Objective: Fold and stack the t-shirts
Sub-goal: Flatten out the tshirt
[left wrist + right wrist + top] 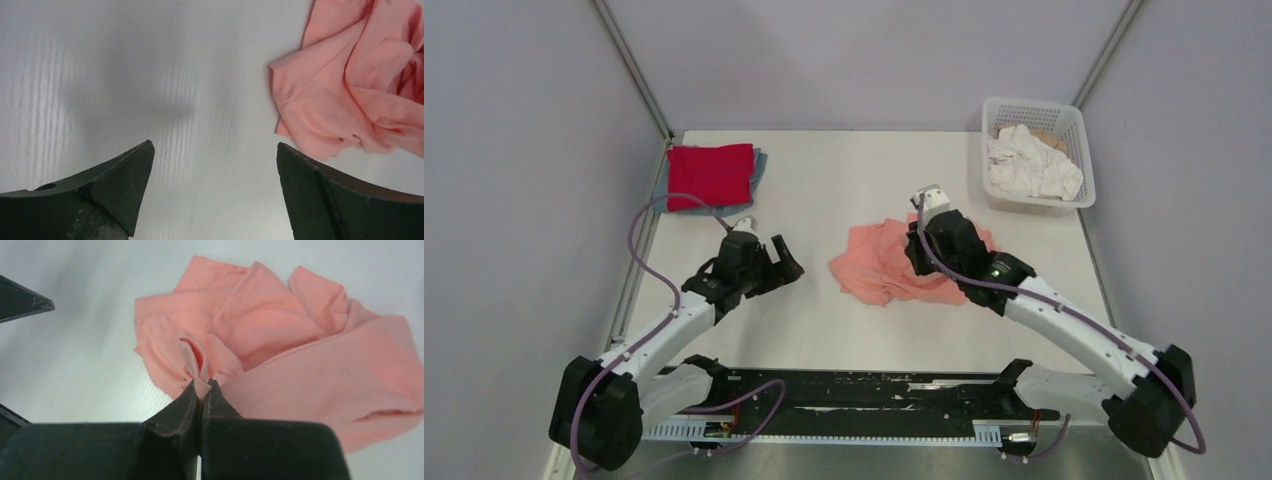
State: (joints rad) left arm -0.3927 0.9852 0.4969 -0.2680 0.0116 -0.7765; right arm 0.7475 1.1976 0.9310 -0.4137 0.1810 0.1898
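Centrally on the white table [844,170], slightly right of the middle, the salmon-pink t-shirt [879,270] is seen lying in a crumpled, unfolded heap, with several loose folds thrown over one another. A small raised pinch of its cloth is clamped between the fingers of the right gripper [202,385], whose jaws are pressed together with only the thin fold between them; in the overhead view this gripper is held up above the right part of the heap and partly hides it. No neck label can be made out in any view. The left gripper [215,145] is held just to the left of the shirt, apart from it, with its jaws spread wide and nothing between them; only bare tabletop is seen between its two dark fingertips, and the nearest edge of the pink cloth lies beyond its right finger. At the far left corner of the table, well apart from the pink shirt, the bright red t-shirt [710,175] is laid folded into a neat rectangle on top of the grey-blue t-shirt [761,165], of which only narrow edges are shown. At the far right corner a white lattice basket [1036,106] is placed, and white cloth [1029,168] is bundled inside it.
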